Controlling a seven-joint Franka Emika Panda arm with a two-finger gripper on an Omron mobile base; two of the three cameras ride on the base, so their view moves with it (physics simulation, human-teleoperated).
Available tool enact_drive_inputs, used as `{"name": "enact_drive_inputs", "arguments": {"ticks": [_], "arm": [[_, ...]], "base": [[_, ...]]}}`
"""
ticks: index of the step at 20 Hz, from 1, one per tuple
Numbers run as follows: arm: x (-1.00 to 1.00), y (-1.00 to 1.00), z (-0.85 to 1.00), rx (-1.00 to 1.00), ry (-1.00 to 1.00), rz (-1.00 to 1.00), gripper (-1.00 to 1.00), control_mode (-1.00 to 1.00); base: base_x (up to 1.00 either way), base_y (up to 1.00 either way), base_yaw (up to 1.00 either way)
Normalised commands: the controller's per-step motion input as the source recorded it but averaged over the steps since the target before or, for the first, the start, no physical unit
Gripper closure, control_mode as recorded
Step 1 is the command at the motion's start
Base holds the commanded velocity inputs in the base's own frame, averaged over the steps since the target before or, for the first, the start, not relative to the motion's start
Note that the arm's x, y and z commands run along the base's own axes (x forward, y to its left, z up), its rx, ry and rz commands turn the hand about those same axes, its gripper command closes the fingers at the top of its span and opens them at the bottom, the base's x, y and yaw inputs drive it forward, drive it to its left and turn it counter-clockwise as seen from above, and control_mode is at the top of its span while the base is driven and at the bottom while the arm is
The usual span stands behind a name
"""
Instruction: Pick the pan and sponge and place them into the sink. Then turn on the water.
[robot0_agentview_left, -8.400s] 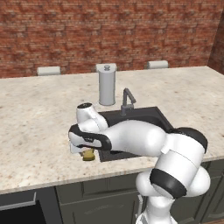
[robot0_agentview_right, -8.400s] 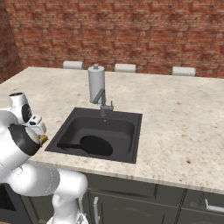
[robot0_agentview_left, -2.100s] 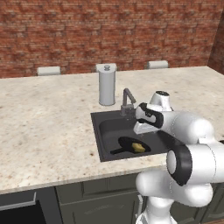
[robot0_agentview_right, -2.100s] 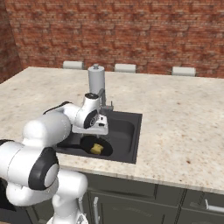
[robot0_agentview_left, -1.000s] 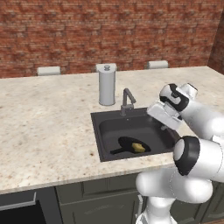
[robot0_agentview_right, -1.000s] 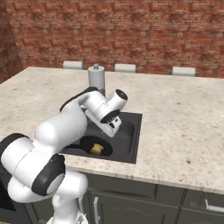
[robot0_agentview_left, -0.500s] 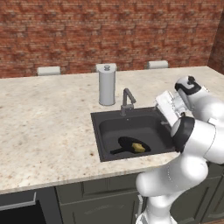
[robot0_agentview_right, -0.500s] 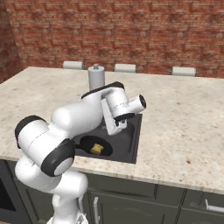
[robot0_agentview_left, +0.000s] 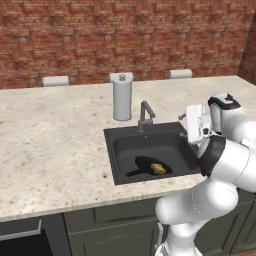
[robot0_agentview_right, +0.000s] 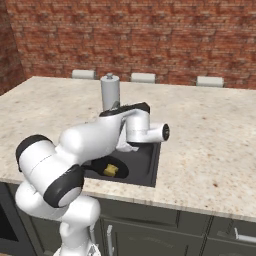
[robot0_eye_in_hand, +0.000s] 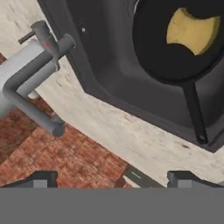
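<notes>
Now the pan (robot0_agentview_left: 150, 164) lies flat in the sink (robot0_agentview_left: 125, 150), its long handle running toward the near left corner of the basin; the sponge (robot0_agentview_left: 159, 169) sits on the pan, toward its right side; in the hand view the sponge (robot0_eye_in_hand: 192, 29) rests inside the pan (robot0_eye_in_hand: 175, 48) and the handle reaches down to the basin's wall. My pincer (robot0_eye_in_hand: 111, 178) hangs above the right edge of the sink, empty; its two dark tips stand well apart, so it is open, with nothing between them. The faucet (robot0_agentview_left: 145, 115) rises at the far rim of the sink, its spout bent over the basin; in the hand view the faucet (robot0_eye_in_hand: 37, 83) shows as a grey angled pipe beside the basin's corner. A tall grey paper-towel holder (robot0_agentview_left: 121, 96) stands on the speckled worktop (robot0_agentview_left: 50, 145) just left of the faucet and behind it; a brick wall (robot0_agentview_left: 125, 35) closes the far side.
</notes>
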Motion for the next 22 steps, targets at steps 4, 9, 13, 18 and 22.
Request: {"name": "enact_drive_inputs", "arguments": {"ticks": [4,9,13,18,22], "arm": [[0.65,0.00,0.04,0.46,0.13,-0.16,-1.00,-1.00],[0.80,-0.16,0.00,0.53,0.10,0.00,-1.00,-1.00],[0.73,0.00,-0.08,0.28,0.16,0.00,-1.00,-1.00],[0.74,0.00,-0.19,0.11,0.24,0.06,-1.00,-1.00],[0.55,0.00,-0.29,0.02,0.13,0.00,-1.00,-1.00]], "base": [[0.00,0.00,0.00],[0.00,0.00,0.00],[0.00,0.00,0.00],[0.00,0.00,0.00],[0.00,0.00,0.00]]}}
